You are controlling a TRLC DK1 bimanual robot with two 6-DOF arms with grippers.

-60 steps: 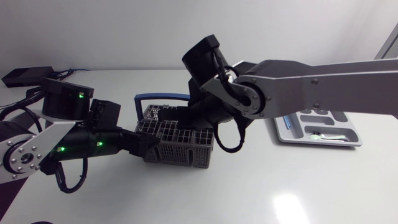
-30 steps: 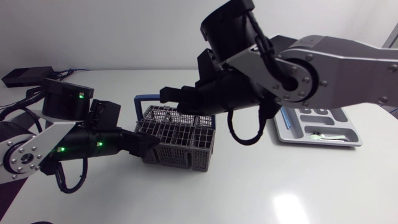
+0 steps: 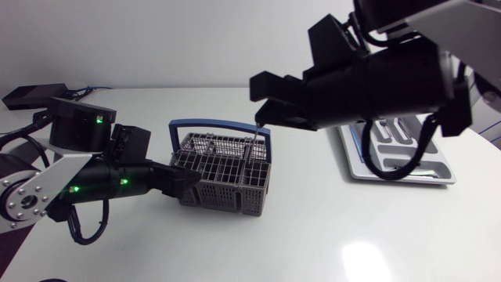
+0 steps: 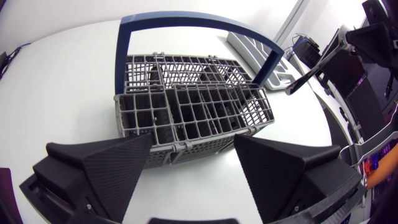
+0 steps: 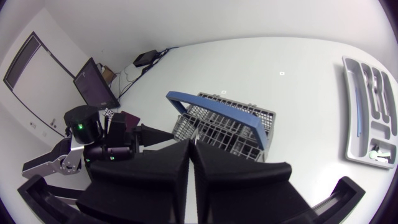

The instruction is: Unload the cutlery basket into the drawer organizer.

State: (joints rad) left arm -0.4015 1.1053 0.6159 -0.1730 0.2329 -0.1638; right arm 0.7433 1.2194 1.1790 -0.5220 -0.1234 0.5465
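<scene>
Snagging is being risked: a thin piece of cutlery (image 3: 255, 137), pinched in the closed right end effector (image 3: 260, 117), is being held just over the cutlery basket (image 3: 227, 176) at frame centre, beside its blue handle (image 3: 219, 123). The wide-open left end effector (image 3: 188, 182) is being held in the air near the cutlery basket.

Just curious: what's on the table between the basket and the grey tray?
Nothing: bare table between basket and tray, clearest in the right wrist view.
</scene>
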